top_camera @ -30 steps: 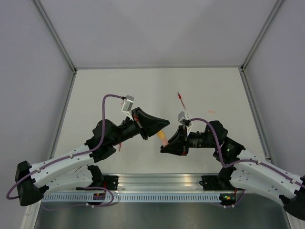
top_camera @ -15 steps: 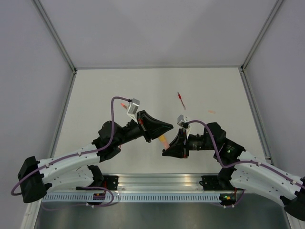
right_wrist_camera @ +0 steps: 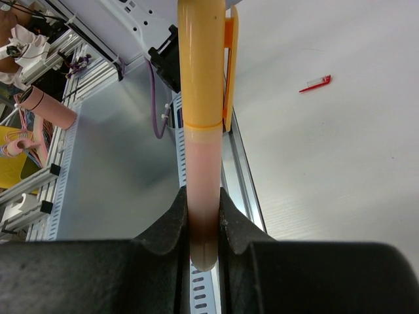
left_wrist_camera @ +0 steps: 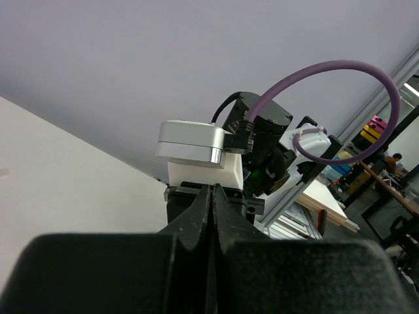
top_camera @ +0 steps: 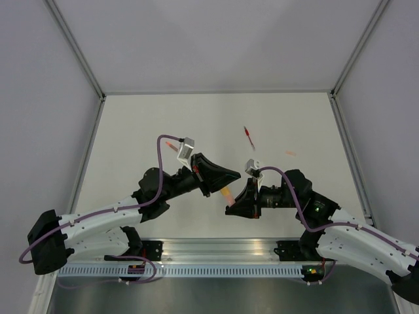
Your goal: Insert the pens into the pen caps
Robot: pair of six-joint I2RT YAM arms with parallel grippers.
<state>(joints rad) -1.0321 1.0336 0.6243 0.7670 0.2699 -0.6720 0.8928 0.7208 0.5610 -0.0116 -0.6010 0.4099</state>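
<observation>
Two grippers face each other. The left gripper point(left_wrist_camera: 211, 203) has its black fingers pressed together, with nothing between them. Just to its right, the right gripper point(right_wrist_camera: 203, 212) is clamped on the smooth orange-peach plastic pen point(right_wrist_camera: 201, 163), whose glossy clipped orange tube cap point(right_wrist_camera: 200, 59) appears seated. Judged: first pairing done. The next move calls for releasing it, then fetching the slim red pen point(top_camera: 248, 134) beyond the right gripper and the small red clipped cap point(right_wrist_camera: 315, 83).

Robotics lab indicated: white bench point(top_camera: 216, 124) boxed in by grey panels point(top_camera: 39, 98), aluminium posts point(top_camera: 73, 46); cluttered aluminium racks point(right_wrist_camera: 72, 72) seen beyond.
</observation>
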